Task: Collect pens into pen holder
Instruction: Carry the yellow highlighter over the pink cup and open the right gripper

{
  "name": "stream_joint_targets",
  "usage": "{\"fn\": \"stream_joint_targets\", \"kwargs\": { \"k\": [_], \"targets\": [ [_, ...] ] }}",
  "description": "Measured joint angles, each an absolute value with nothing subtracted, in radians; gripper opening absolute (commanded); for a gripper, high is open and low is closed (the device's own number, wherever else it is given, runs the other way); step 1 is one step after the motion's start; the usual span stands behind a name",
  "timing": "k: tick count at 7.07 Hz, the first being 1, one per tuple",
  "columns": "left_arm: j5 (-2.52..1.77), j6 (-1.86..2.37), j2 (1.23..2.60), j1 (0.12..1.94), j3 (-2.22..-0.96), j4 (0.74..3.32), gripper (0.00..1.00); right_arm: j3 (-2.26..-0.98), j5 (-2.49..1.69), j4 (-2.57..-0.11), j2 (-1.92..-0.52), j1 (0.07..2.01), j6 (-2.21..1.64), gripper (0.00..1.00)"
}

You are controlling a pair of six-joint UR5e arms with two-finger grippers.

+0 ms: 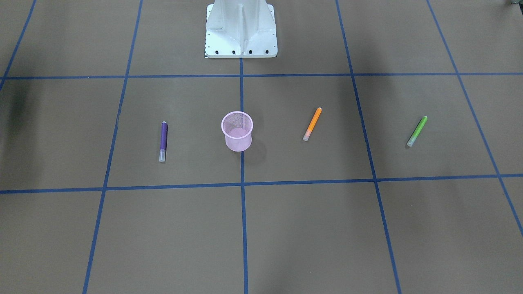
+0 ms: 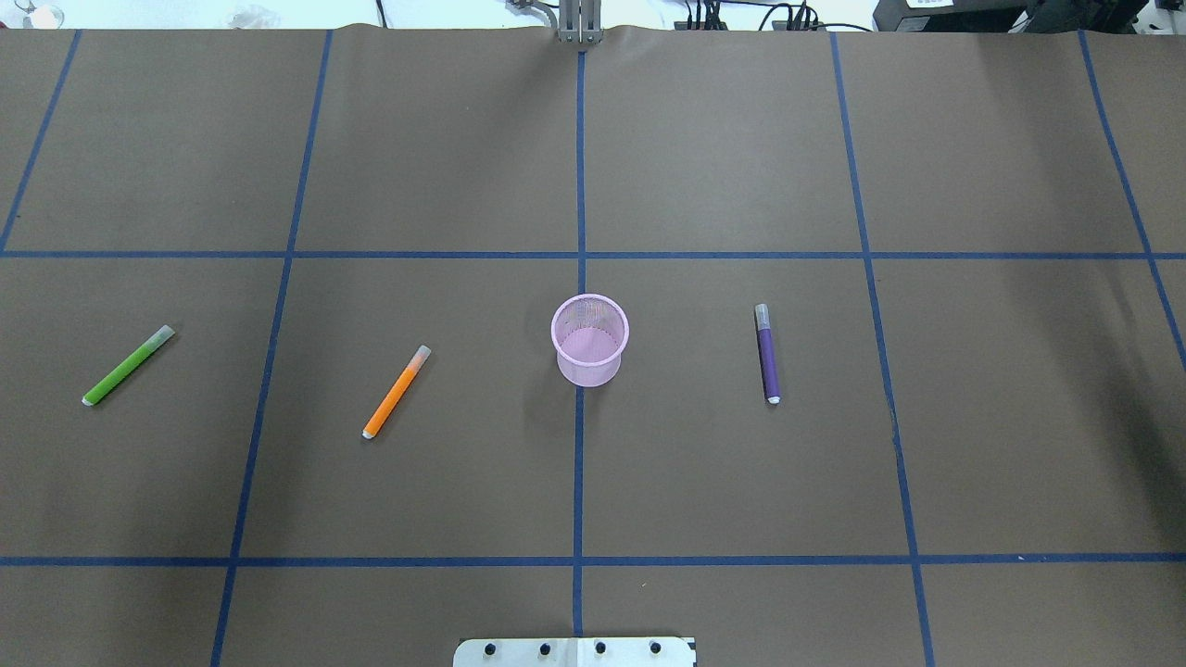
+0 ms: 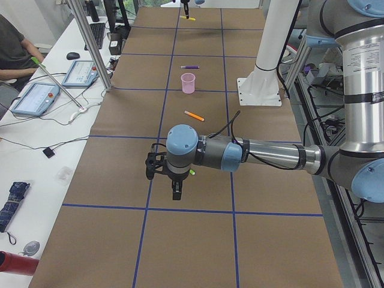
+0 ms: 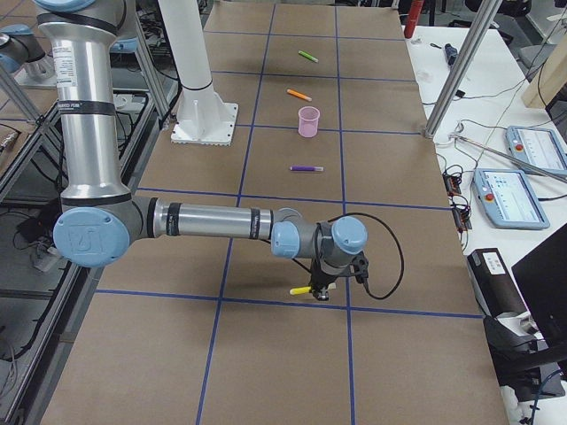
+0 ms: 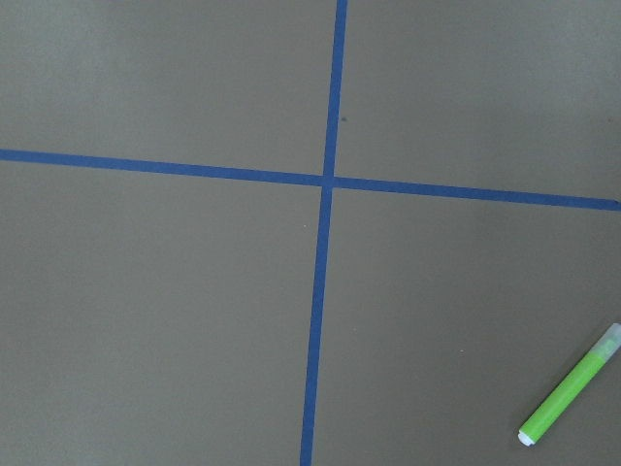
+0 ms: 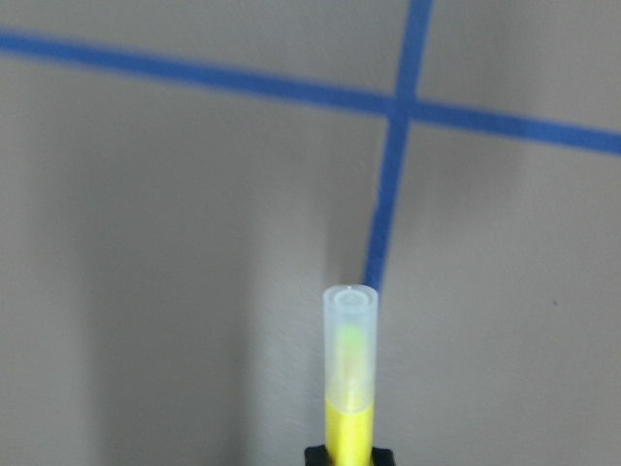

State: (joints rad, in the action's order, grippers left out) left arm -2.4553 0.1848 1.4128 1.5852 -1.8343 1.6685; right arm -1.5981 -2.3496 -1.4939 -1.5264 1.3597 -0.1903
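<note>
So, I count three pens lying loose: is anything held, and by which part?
The right gripper holds a slim yellow pen by its yellow barrel, cap free.

Cut off: yellow pen (image 6: 349,388) base. Mostly hidden: green pen (image 3: 192,173).

Brown paper (image 2: 741,139) gridded with blue tape (image 2: 580,185) lies beside a cluttered white desk (image 3: 30,141) under even light.

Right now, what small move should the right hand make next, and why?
Probably lift the right hand straight up a little. It grips the yellow pen low over the table, and the empty pen holder stands far off along the table, so the pen needs clearance before it travels.
</note>
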Motion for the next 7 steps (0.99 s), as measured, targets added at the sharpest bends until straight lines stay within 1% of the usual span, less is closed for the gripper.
{"fn": "stream_joint_targets", "kwargs": {
  "k": [1,3,5,7],
  "targets": [
    [-2.519,0.184,1.413,1.582,-1.832,1.685,1.0,-1.668,-2.336,-1.402,-1.52,1.308,-0.382,0.0],
    [-2.565,0.187,1.436,1.519,-1.83,1.718,1.0,-1.795,-2.226,-1.264,-1.482,1.132,-0.811,0.0],
    [-2.554,0.186,1.487,1.441,-1.827,1.745,1.0,-1.909,-2.05,-1.236,-1.39,0.932,-1.214,0.0],
    [-2.547,0.187,1.517,1.396,-1.819,1.768,1.0,-1.957,-1.851,-1.305,-1.236,0.739,-1.53,0.0]
  ]
}}
